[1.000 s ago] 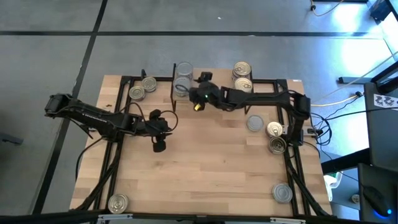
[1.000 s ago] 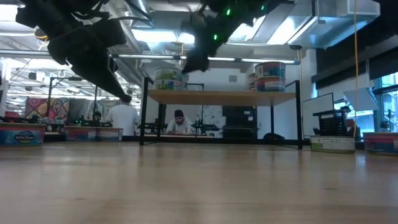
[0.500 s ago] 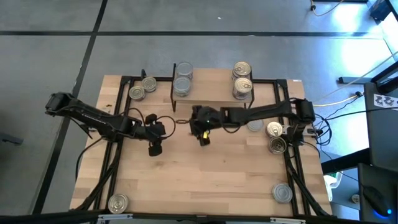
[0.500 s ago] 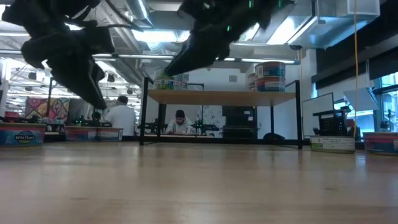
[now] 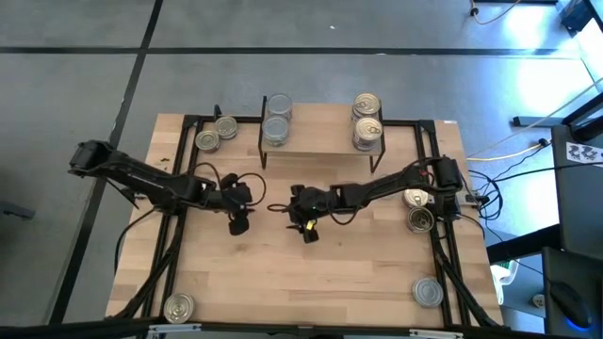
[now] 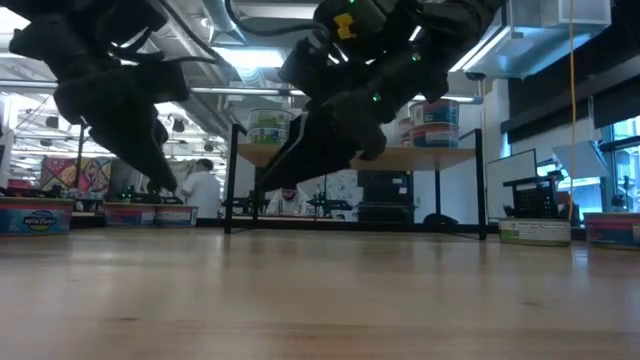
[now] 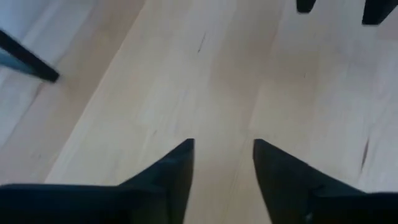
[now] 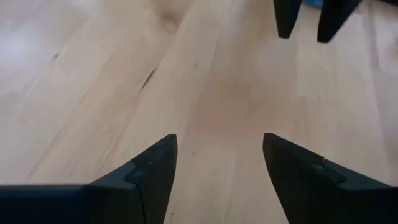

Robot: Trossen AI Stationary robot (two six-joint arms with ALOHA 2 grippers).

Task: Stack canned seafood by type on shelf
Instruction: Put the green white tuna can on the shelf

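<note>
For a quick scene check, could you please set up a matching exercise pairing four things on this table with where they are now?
Things:
1. left gripper
2. right gripper
3. stack of silver-topped cans
4. lone can

Places:
A. near the table's front left corner in the high view
B. open over bare wood, left of the table's middle
C. on the left end of the shelf
D. open over bare wood near the table's middle, in front of the shelf

Pairs: 1-B, 2-D, 3-C, 4-A
</note>
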